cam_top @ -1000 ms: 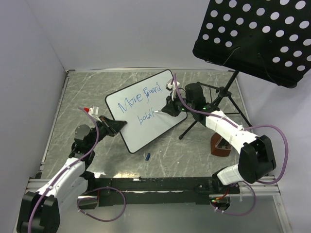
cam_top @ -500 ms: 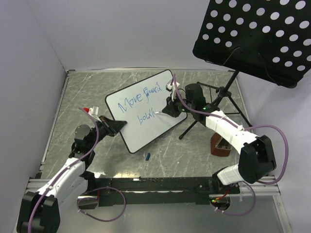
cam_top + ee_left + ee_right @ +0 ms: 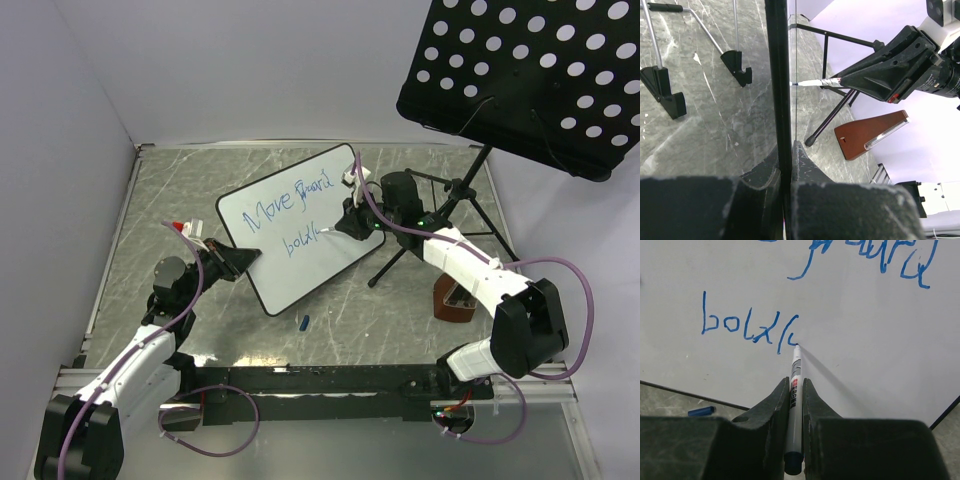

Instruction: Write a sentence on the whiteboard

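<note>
Clamping marker (image 3: 795, 362), right gripper (image 3: 795, 384) holds tip pointing left on whiteboard (image 3: 312, 272); left gripper (image 3: 246, 258) pinches near-left edge; board's length runs far-right.

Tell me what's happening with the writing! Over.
Left gripper shut on whiteboard. Right gripper shut on marker, tip on sentence's second line. Nothing in the way.

Whiteboard (image 3: 292, 280) looks glossy-smooth, table (image 3: 180, 180) veined stone, metronome (image 3: 867, 136) perhaps polished wood.
</note>
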`<state>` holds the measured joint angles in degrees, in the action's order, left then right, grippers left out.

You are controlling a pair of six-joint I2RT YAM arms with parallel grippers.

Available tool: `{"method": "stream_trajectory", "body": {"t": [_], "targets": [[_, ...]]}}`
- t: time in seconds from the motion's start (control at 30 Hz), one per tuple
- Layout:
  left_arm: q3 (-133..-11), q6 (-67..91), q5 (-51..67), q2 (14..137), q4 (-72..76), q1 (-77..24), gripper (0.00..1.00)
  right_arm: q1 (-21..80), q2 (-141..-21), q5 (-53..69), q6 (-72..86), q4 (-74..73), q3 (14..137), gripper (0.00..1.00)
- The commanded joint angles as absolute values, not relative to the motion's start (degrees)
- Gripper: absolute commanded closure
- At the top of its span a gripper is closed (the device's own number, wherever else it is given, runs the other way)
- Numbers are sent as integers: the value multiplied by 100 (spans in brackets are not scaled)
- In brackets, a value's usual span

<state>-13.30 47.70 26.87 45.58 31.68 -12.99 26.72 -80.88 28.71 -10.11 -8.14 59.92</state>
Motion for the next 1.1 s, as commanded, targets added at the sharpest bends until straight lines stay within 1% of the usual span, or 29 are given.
{"method": "stream_trajectory", "body": {"t": [0.0,0.57,1.07], "targets": [[-1398,4561,3032,4430,3779,-1362,99,2646,-8077,2602,-1011,-624,6258,100],[-1415,4553,3032,4430,3762,-1362,99,2637,-8226,2672,-914,-580,6390,100],[-1398,4553,3006,4412,3762,-1362,99,2654,-8025,2839,-1160,-914,6082,100]]}}
